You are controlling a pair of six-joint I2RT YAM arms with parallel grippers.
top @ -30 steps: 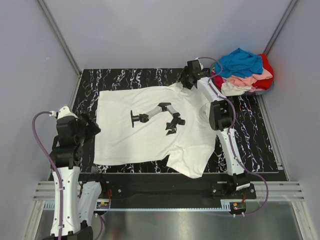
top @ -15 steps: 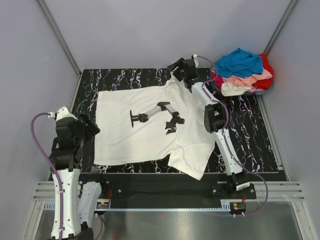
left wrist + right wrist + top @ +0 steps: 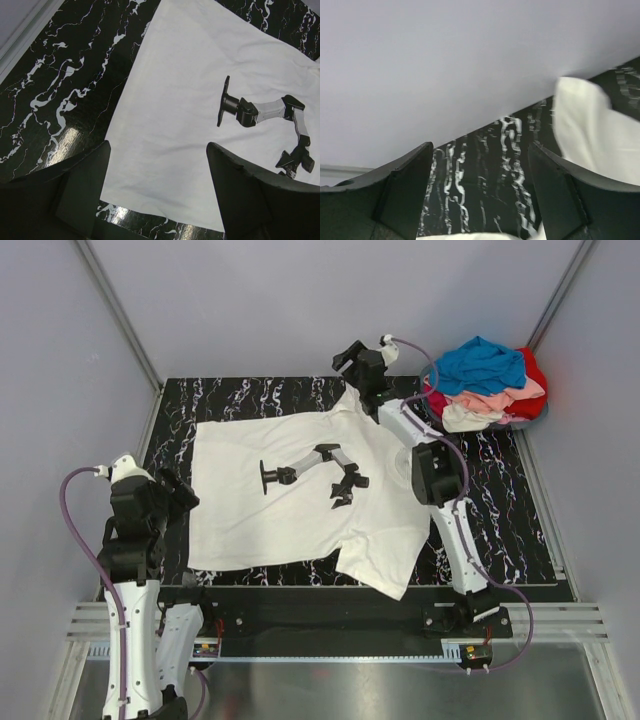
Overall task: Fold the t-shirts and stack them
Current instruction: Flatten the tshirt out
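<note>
A cream-white t-shirt (image 3: 300,500) with a black robot-arm print lies spread flat on the black marble table (image 3: 500,510). It also fills the left wrist view (image 3: 200,100). My left gripper (image 3: 180,495) is open and empty, hovering just off the shirt's left hem edge. My right gripper (image 3: 352,358) is open and empty, raised above the shirt's far sleeve (image 3: 352,405) near the back edge; the sleeve shows in the right wrist view (image 3: 590,130). A heap of other t-shirts (image 3: 485,385), blue, pink, red and cream, sits at the back right.
Grey walls (image 3: 300,300) enclose the table on three sides. The shirt's near sleeve (image 3: 385,560) hangs toward the table's front edge. Bare marble (image 3: 60,80) shows left of the shirt.
My right gripper has moved left and back along the far edge and lifted off the shirt's far sleeve. The left arm has barely moved.
</note>
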